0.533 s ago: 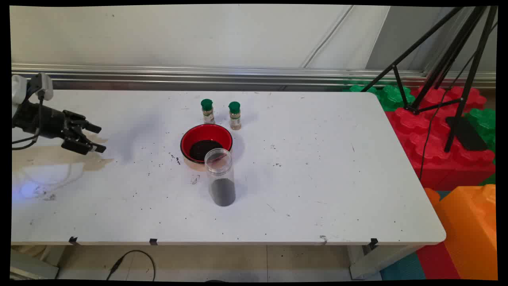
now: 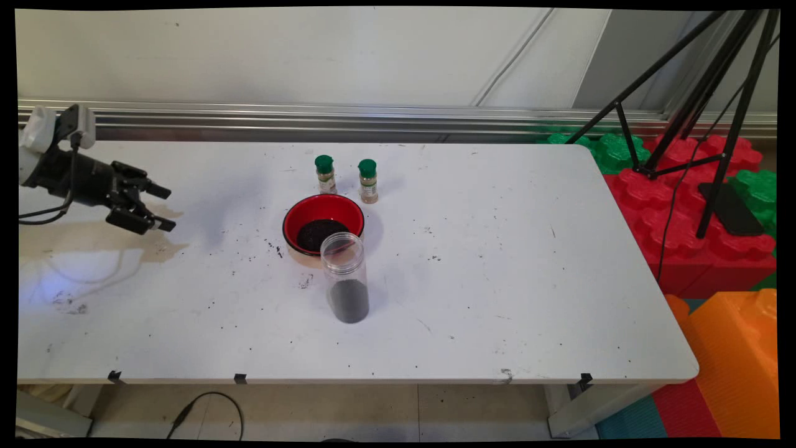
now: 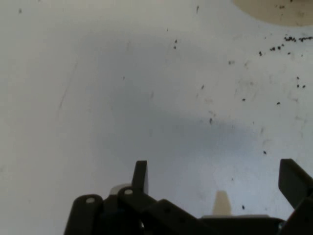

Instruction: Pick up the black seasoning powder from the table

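Evidently empty-handed, the gripper (image 2: pixel 163 208) hovered over the white table's (image 2: pixel 497 280) left end.
Since half a second earlier it had risen and edged right, fingers spread wide, holding nothing, well apart from the red bowl (image 2: pixel 323 224) and clear jar (image 2: pixel 345 277).

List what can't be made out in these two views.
- Spice jars: labels too small to read, main view.
- Red bowl: near rim hidden behind the clear jar, main view.
- Dark contents of bowl and jar: too small to identify.
- Gripper: arm cut off by left edge in main view; hand view shows only bare table, none of the containers.
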Tool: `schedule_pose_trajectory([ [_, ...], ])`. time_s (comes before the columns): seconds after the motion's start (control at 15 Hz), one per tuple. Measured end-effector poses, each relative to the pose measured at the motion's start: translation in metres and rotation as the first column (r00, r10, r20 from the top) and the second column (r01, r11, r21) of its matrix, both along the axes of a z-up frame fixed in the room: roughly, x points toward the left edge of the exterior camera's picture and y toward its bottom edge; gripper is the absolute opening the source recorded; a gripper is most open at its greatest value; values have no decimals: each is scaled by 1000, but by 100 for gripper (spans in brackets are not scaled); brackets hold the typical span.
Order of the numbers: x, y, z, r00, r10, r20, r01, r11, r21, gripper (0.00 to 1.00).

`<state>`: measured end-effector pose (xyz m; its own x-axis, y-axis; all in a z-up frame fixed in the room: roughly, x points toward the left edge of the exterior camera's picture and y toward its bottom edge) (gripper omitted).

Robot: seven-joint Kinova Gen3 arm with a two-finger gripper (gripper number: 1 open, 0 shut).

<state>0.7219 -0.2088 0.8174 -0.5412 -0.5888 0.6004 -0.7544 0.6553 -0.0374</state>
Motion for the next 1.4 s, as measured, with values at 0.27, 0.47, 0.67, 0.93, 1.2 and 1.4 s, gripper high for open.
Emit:
schedule_pose_trajectory([
  [0.27, -12, -14, 11, 998, -64, 19, 64, 998, -17, 100],
  [0.47, -20, -20, 17, 994, -104, 30, 104, 994, -27, 100],
  [0.67, -30, -27, 24, 986, -160, 43, 162, 986, -39, 100],
  [0.93, -41, -34, 31, 971, -230, 61, 234, 971, -54, 100],
  [1.2, -51, -39, 38, 948, -307, 85, 314, 947, -74, 100],
  [1.4, -61, -44, 43, 921, -374, 108, 384, 919, -91, 100],
])
